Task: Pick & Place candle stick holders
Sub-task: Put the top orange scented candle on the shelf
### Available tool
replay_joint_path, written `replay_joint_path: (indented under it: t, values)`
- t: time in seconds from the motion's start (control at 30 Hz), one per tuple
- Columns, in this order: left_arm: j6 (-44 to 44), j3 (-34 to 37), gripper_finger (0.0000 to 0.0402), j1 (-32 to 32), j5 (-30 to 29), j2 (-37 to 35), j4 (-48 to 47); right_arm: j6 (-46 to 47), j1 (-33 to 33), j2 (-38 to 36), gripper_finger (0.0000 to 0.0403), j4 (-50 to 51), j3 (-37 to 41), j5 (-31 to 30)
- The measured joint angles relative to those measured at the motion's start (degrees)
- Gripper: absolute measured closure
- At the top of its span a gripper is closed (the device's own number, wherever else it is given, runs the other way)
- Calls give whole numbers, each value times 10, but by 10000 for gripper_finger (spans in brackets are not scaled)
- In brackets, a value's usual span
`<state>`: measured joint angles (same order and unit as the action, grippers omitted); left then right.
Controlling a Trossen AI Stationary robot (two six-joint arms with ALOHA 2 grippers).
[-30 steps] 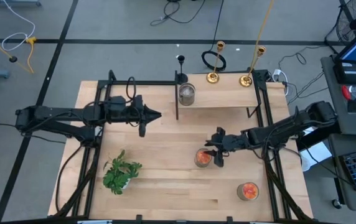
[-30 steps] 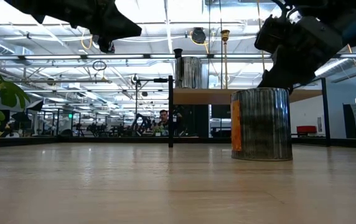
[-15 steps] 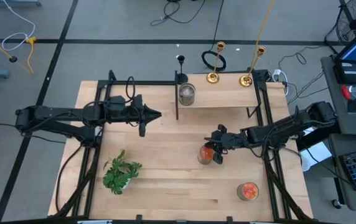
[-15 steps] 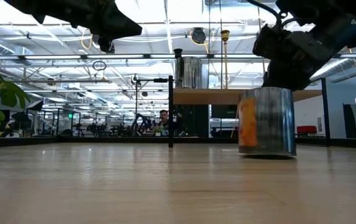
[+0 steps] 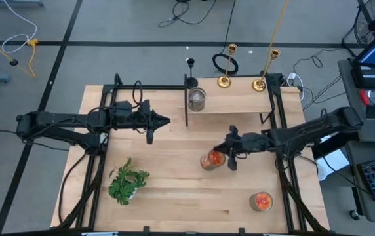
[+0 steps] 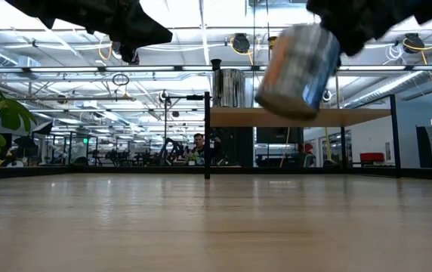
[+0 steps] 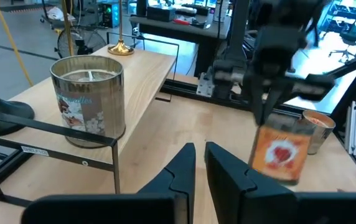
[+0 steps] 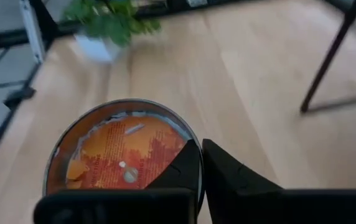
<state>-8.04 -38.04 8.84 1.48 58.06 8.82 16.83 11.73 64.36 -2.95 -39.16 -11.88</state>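
saw the three candle stick holders [image 5: 225, 80] standing upright along the far edge of the shelf [image 5: 240, 103], stems vertical: the black holder [image 5: 190, 63] by the shelf's far left corner, the two gold holders [image 5: 259, 84] toward its far right. found neither hand on any of them. caught the right hand [image 5: 232, 152] in front of the shelf, above the tabletop [image 5: 168, 177], clamped on the rim of an orange candle tin [image 5: 210, 159] held tilted in the air. placed the left hand [image 5: 163, 121] off the shelf's left end, fingers [image 7: 181, 168] nearly together with nothing between them, pointing toward a silver candle jar [image 5: 197, 99] at the shelf's near left corner. judged the holders to lie beyond both hands, across the shelf; reckoned the black holder the likelier reach for the free left hand, coming in level at the stem so as not to tip it.
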Motion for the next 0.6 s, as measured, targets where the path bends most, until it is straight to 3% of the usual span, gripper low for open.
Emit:
replay_joint_path:
  t: [0.1,0.27,0.43,0.6]
  values:
    - [2,0,362,0,0,0,0,-41,0,-4,400,77,-65,-12]
    - [3,0,362,0,0,0,0,-74,-22,-4,401,266,-204,-90]
    - [4,0,362,0,0,0,0,-107,-99,-5,402,362,-310,-92]
    - [4,0,362,0,0,0,0,-134,-213,-1,402,380,-337,-92]
